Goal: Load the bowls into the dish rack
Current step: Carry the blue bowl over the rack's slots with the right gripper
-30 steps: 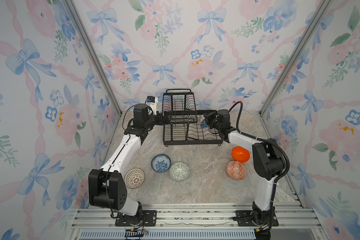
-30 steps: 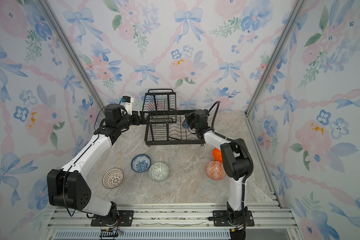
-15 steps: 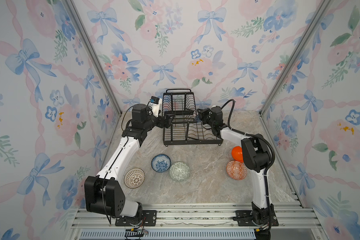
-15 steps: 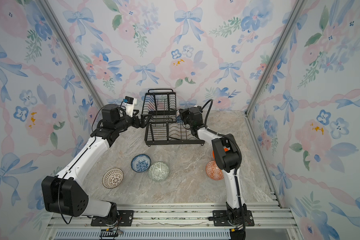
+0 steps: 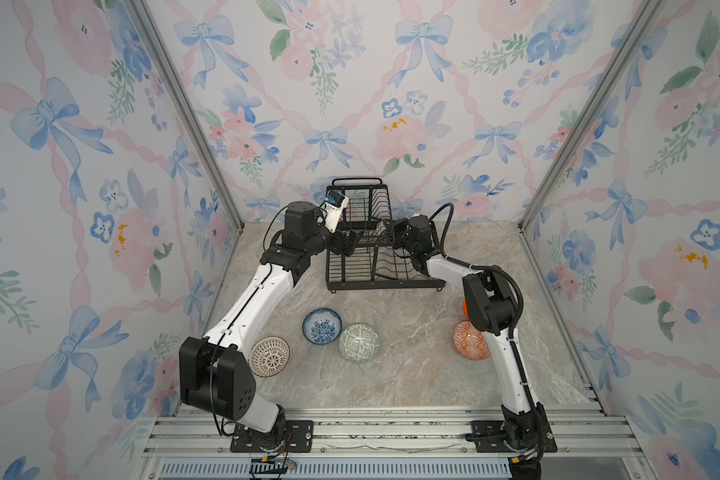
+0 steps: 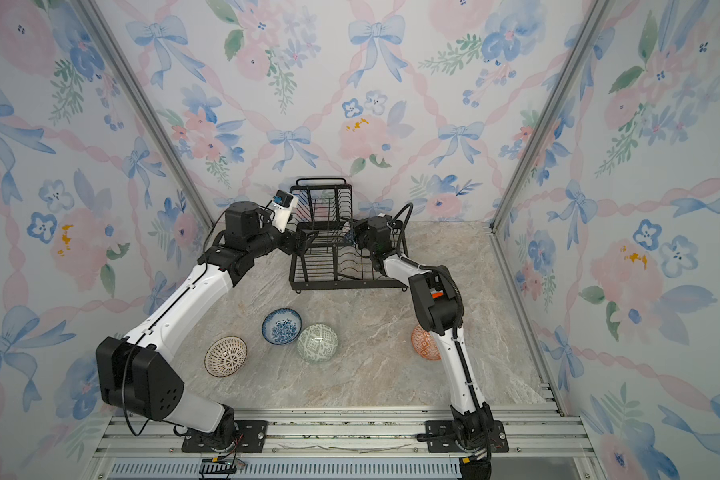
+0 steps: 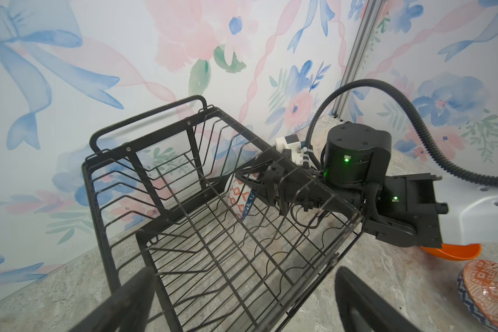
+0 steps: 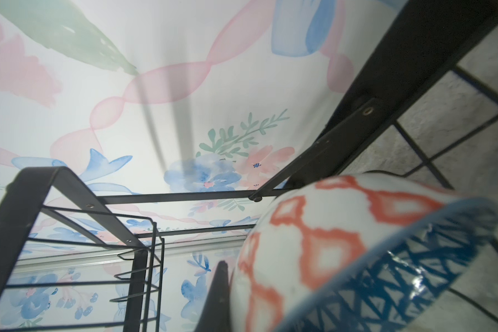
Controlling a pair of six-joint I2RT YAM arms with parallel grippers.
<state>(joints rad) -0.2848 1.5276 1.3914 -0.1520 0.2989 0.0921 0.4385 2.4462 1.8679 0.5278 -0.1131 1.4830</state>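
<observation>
The black wire dish rack [image 5: 385,283] [image 6: 346,286] [image 7: 299,172] stands at the back of the table. My right gripper [image 5: 391,232] [image 7: 250,184] reaches into it from the right, shut on a bowl [image 7: 237,198] [image 8: 328,244] with a dark-blue geometric rim and an orange-white outside, held on edge above the lower tray. One finger [image 8: 217,299] presses its outer wall. My left gripper [image 5: 352,241] [image 7: 242,304] is open, with nothing between its fingers, in the air at the rack's left side. On the table lie blue-white floral [image 5: 321,326], green-white [image 5: 359,343] and orange-white [image 5: 470,340] bowls.
A brown-white lattice bowl [image 5: 269,356] lies by the left arm's base. A plain orange bowl [image 5: 465,306] [image 7: 454,253] is mostly hidden behind the right arm's elbow. The rack's raised upper basket and handle loop [image 7: 144,120] stand close to the back wall.
The right gripper has carried the bowl leftward from the rack's right side to deep inside it. The left gripper has moved right, over the rack's left part.
</observation>
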